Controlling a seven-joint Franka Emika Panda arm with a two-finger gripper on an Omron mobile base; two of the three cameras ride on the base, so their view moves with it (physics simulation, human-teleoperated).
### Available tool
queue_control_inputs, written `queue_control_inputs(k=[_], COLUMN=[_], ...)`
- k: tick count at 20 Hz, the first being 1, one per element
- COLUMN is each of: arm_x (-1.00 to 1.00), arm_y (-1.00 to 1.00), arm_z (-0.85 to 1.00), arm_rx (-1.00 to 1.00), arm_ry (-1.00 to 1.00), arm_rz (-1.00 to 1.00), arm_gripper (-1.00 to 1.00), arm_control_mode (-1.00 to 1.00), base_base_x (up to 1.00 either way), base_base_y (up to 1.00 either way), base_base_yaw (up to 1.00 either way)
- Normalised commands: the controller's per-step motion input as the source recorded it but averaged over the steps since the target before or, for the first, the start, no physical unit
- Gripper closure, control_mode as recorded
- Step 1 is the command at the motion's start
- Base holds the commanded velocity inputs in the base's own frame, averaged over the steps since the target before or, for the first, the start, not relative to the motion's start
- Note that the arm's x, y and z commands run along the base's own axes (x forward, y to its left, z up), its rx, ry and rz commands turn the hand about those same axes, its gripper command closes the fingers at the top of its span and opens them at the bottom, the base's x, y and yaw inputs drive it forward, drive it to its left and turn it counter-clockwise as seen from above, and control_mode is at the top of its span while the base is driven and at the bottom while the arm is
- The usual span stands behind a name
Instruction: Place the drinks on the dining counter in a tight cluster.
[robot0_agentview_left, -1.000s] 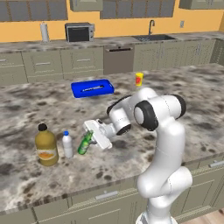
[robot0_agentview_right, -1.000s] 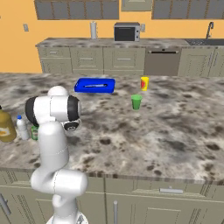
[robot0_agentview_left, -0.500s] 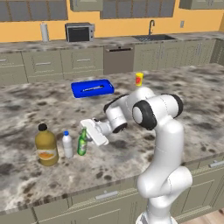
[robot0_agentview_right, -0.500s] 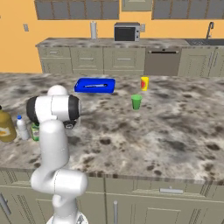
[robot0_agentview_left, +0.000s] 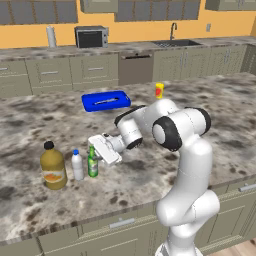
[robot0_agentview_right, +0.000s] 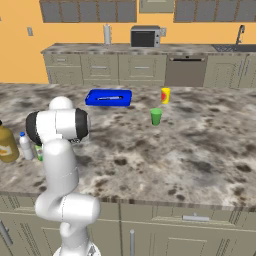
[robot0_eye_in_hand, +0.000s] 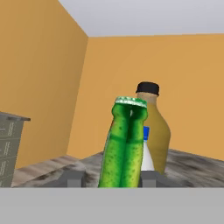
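On the left part of the dining counter (robot0_agentview_left: 225, 115) the amber juice jug (robot0_agentview_left: 52, 166) and the small white blue-capped bottle (robot0_agentview_left: 77, 165) stand side by side. The slim green glass bottle (robot0_agentview_left: 93, 161) is upright just right of the white bottle, very close to it. My gripper (robot0_agentview_left: 95, 157) reaches in from the right and is shut on the green bottle. In the hand view the green bottle (robot0_eye_in_hand: 124, 146) rises between my fingertips (robot0_eye_in_hand: 74, 178), with the white bottle (robot0_eye_in_hand: 147, 155) and the jug (robot0_eye_in_hand: 153, 127) right behind it. In the right base view the jug (robot0_agentview_right: 7, 145) and white bottle (robot0_agentview_right: 25, 146) stand left of my arm.
A blue tray (robot0_agentview_left: 106, 100) lies further back on the counter. A yellow cup (robot0_agentview_right: 165, 95) and a green cup (robot0_agentview_right: 156, 116) stand to its right. The counter's front edge runs just before the bottles. A back counter carries a microwave (robot0_agentview_left: 91, 36).
The gripper has carried the green bottle leftward, from a tilted pose to upright right beside the white bottle. The jug and the white bottle have stayed put.
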Motion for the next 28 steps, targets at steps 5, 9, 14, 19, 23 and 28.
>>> queue_control_inputs(k=[5, 9, 14, 19, 23, 28], arm_x=[0.00, 0.00, 0.00, -0.10, -0.30, -0.36], arm_y=[-0.18, -0.09, -0.18, -0.34, -0.31, -0.32], arm_z=[-0.12, -0.01, 0.01, 0.11, 0.31, 0.40], arm_rx=[0.00, 0.00, 0.00, 0.00, -0.02, 0.00], arm_ry=[0.00, 0.00, 0.00, 0.00, 0.05, 0.18], arm_rz=[0.00, 0.00, -0.02, -0.13, -0.29, -0.28], arm_gripper=[-1.00, -1.00, -1.00, -1.00, -1.00, -1.00], arm_control_mode=[-1.00, -1.00, -1.00, -1.00, -1.00, -1.00], base_base_x=[0.00, 0.00, 0.00, 0.00, 0.00, 0.00], base_base_y=[0.00, 0.00, 0.00, 0.00, 0.00, 0.00], base_base_yaw=[0.00, 0.00, 0.00, 0.00, 0.00, 0.00])
